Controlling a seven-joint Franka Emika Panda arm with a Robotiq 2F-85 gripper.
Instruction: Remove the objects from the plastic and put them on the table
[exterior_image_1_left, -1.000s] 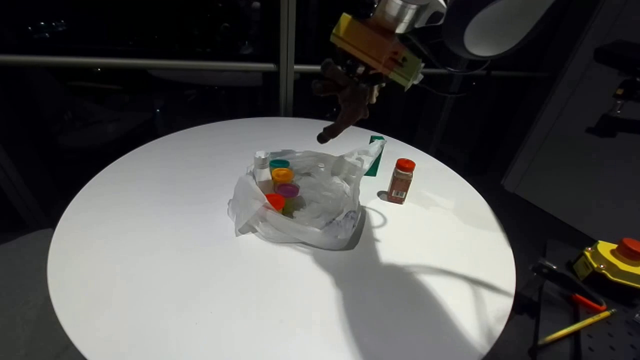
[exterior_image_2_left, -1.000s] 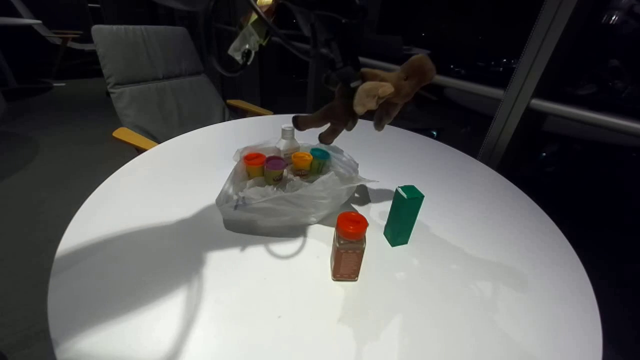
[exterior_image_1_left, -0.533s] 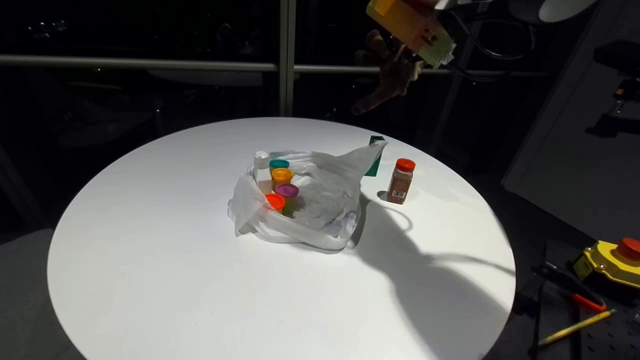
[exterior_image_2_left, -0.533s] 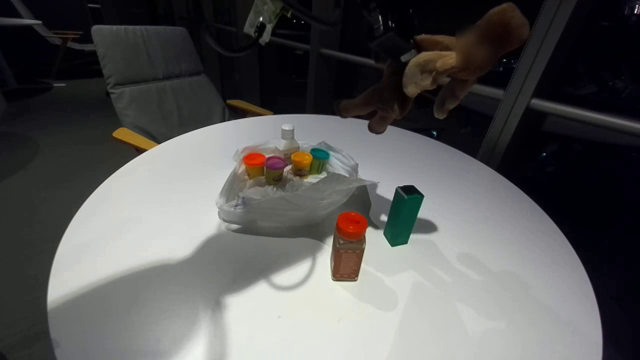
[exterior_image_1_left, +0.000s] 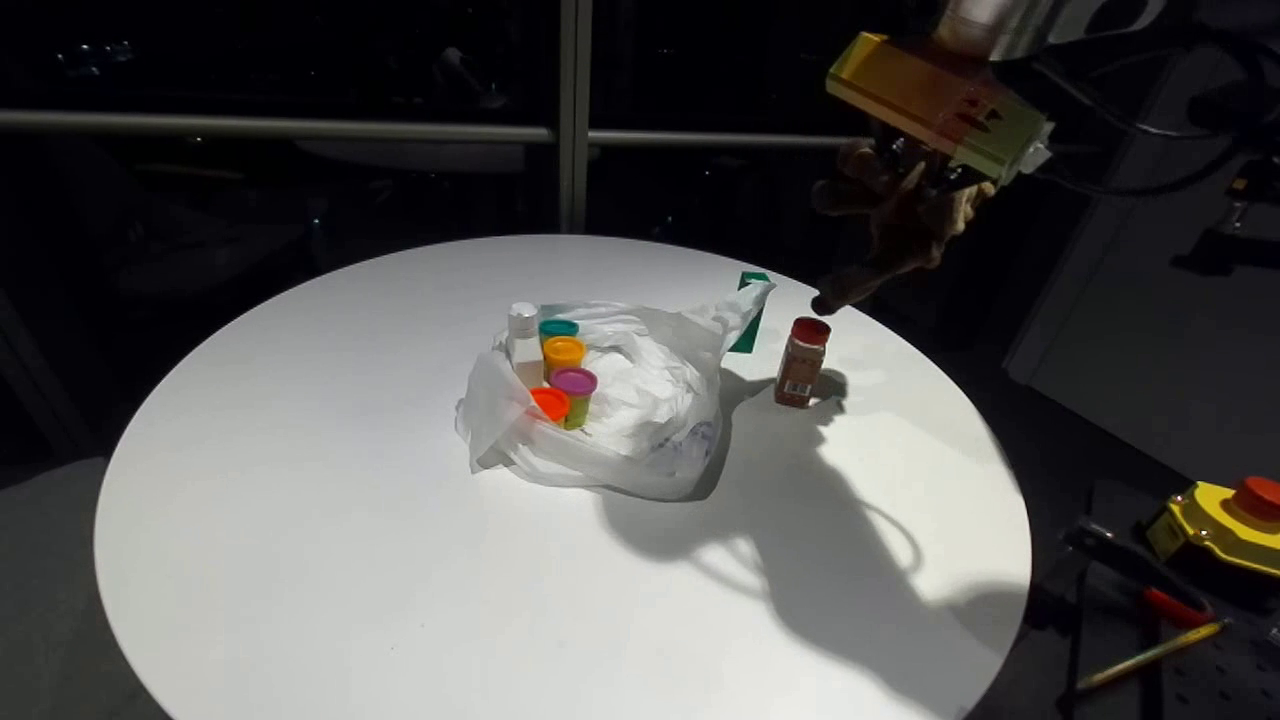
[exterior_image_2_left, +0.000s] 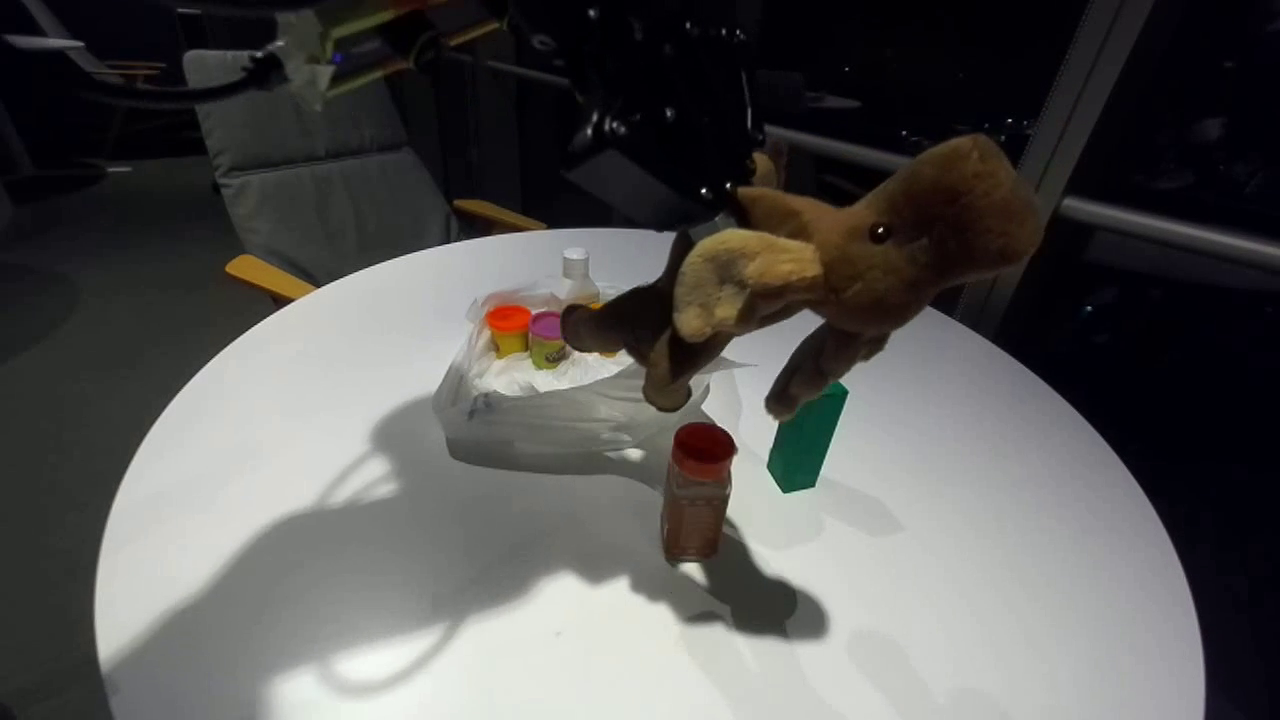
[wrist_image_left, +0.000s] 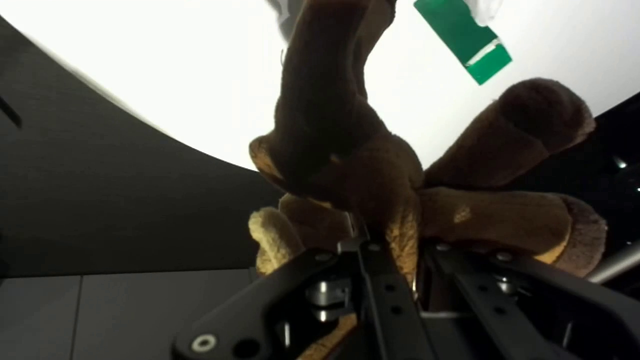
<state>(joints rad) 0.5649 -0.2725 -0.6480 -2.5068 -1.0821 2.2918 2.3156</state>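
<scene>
My gripper (wrist_image_left: 387, 240) is shut on a brown plush toy (wrist_image_left: 340, 130); its fingertips are partly hidden by the toy. The toy (exterior_image_1_left: 895, 235) hangs above the table beside the red-lidded jar, right of the bag in an exterior view; it also shows in an exterior view (exterior_image_2_left: 900, 240). The white plastic bag (exterior_image_1_left: 610, 470) lies open on the table. In it stand a white bottle (exterior_image_1_left: 526, 350) and small tubs with teal (exterior_image_1_left: 559, 328), yellow (exterior_image_1_left: 565, 350), purple (exterior_image_1_left: 574, 382) and red-orange (exterior_image_1_left: 549, 402) lids. The toy hides the teal tub in an exterior view.
The red-lidded jar (exterior_image_2_left: 697, 505) and a green box (exterior_image_2_left: 806, 445) stand upright on the round white table (exterior_image_1_left: 330, 560). The box also shows in the wrist view (wrist_image_left: 460, 35). A grey chair (exterior_image_2_left: 300, 150) stands behind the table. A yellow emergency-stop box (exterior_image_1_left: 1225, 525) is off the table.
My gripper has carried the toy from above the bag's far side, away from the bag, and then lower near the jar. The bag's raised corner has shifted slightly; its contents have stayed put.
</scene>
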